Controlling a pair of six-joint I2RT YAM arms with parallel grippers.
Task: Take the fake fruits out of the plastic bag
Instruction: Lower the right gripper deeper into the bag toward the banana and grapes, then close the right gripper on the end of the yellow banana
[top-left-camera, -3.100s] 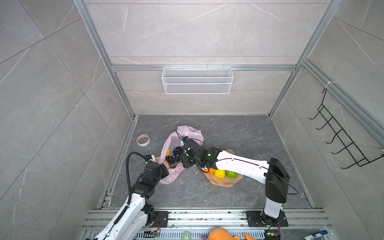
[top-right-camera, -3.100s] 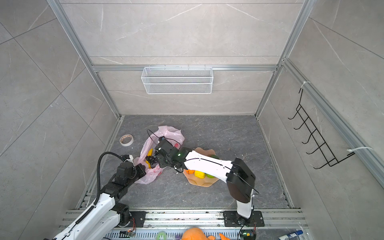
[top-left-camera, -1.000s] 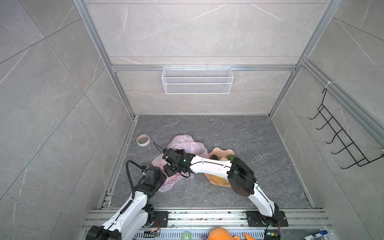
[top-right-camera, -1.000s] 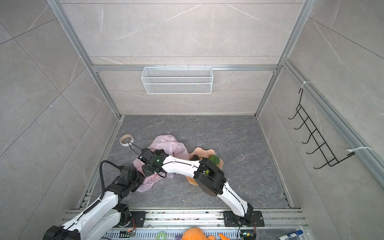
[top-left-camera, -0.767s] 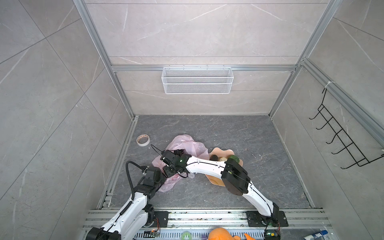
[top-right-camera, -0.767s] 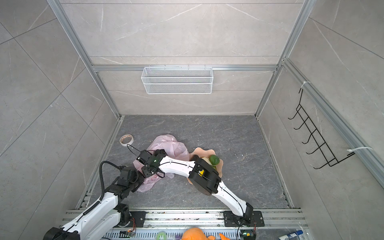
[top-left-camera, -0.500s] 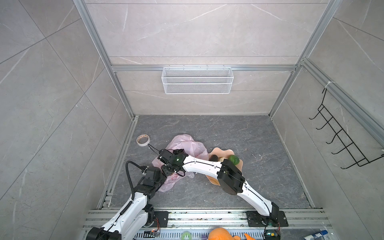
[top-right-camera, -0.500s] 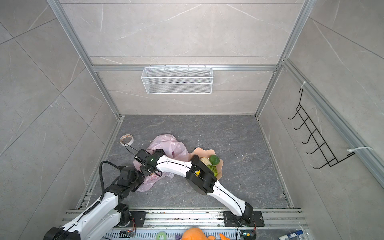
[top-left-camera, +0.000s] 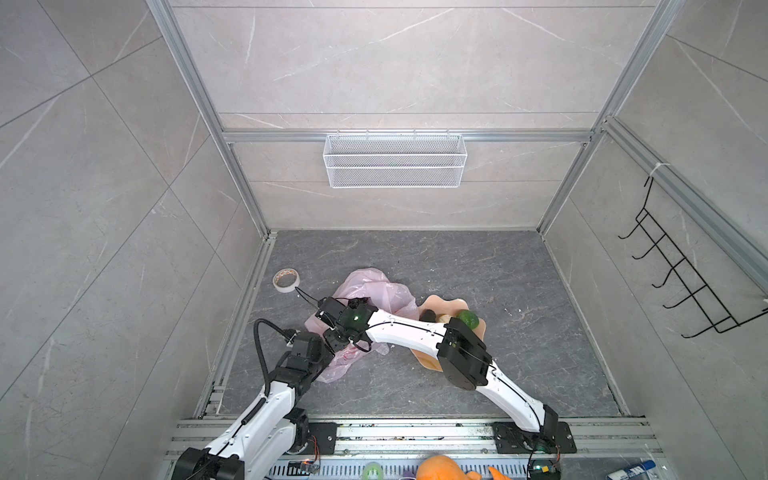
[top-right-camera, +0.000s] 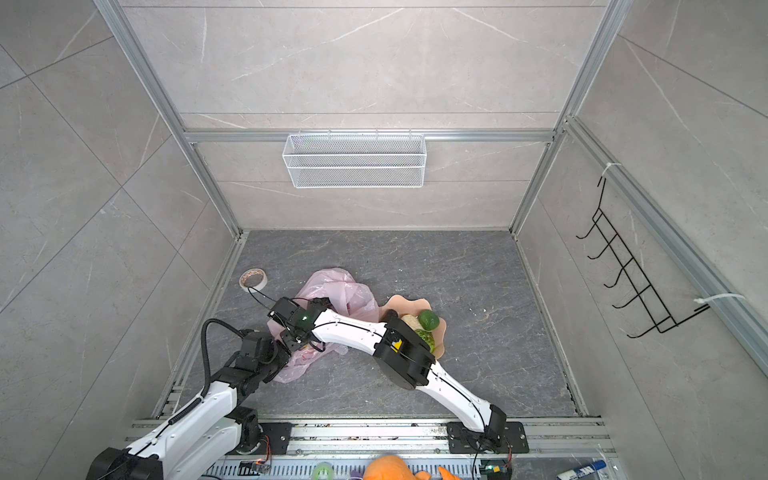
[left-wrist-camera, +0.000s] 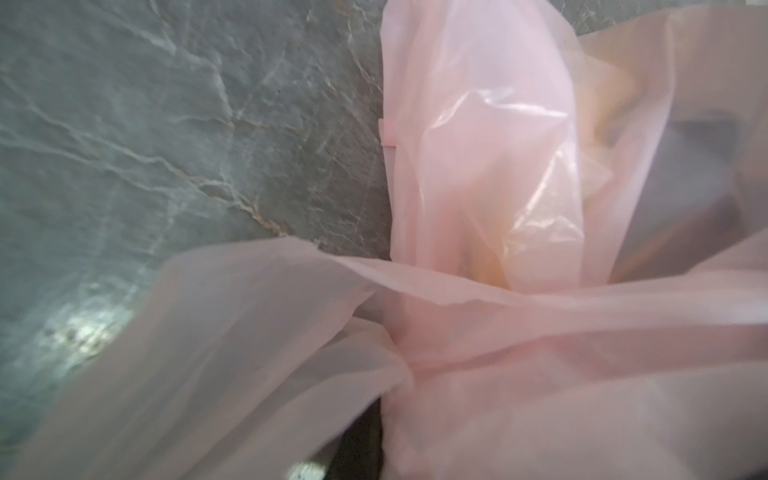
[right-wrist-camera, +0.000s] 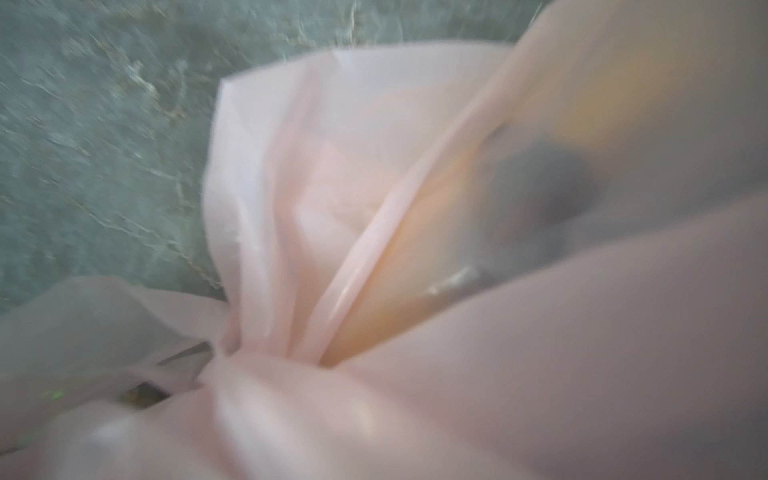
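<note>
Grey veined stone-look surface (top-left-camera: 415, 257) fills the cell between pale tiled walls, with a white wire-mesh basket (top-left-camera: 395, 166) hung on the back wall.

Your two containers sit near its middle. A thin translucent pink plastic bag (top-left-camera: 386, 297) lies limp and crumpled just beside a peach wavy-edged plate (top-left-camera: 434, 300). On the plate you can see a glossy dark green avocado (top-right-camera: 428, 320), a bumpy green fruit (top-right-camera: 428, 338) and a cream piece (top-right-camera: 409, 321). Your right arm's black elbow covers the rest. Of the bag's contents, the right wrist view gives you only a yellow-orange glow (right-wrist-camera: 415, 266) and a dark smudge through the film, too blurred to name.

Your left gripper (top-left-camera: 323, 360) is clamped tight on the bag's near corner, and the left wrist view shows the plastic gathered into a pleat at its tip. Your right gripper (top-left-camera: 336, 337) presses into the bag's left edge just beside it. Folds hide its jaws, so you cannot tell how they stand or whether they hold anything.

A beige tape ring (top-left-camera: 286, 280) lies by the left wall, apart from the bag.

Three seconds ago the bag's mouth gaped, showing black grapes and yellow fruit; now the film has fallen over them. Your right arm then reached in with its elbow sharply bent. Now its elbow is over the plate and its gripper has moved to the bag's left side. Your left gripper has kept its corner.
</note>
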